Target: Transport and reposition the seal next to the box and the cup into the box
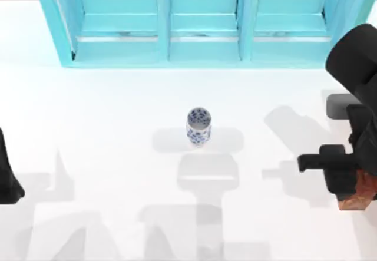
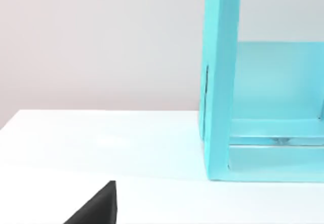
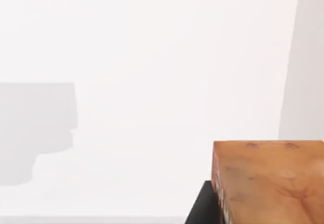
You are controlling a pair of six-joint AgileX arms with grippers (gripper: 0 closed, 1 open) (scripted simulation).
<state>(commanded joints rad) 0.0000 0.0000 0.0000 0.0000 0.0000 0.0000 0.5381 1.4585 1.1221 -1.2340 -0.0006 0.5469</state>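
Here, small reddish-brown oblong seal [image 1: 359, 199] gripped by right gripper [image 1: 353, 193] at table's 4 o'clock; blue-patterned white cylindrical cup [image 1: 199, 126] left upright at centre; left gripper [image 1: 9, 184] parked at 9 o'clock, jaw state cannot be told.

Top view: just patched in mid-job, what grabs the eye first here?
The big turquoise shelf unit along the table's far edge dominates. Next comes the small blue-patterned cup, standing upright and alone mid-table. At the right edge, the right gripper hangs over the reddish-brown seal, which sits right against it in the right wrist view; the left arm is parked at the left edge.
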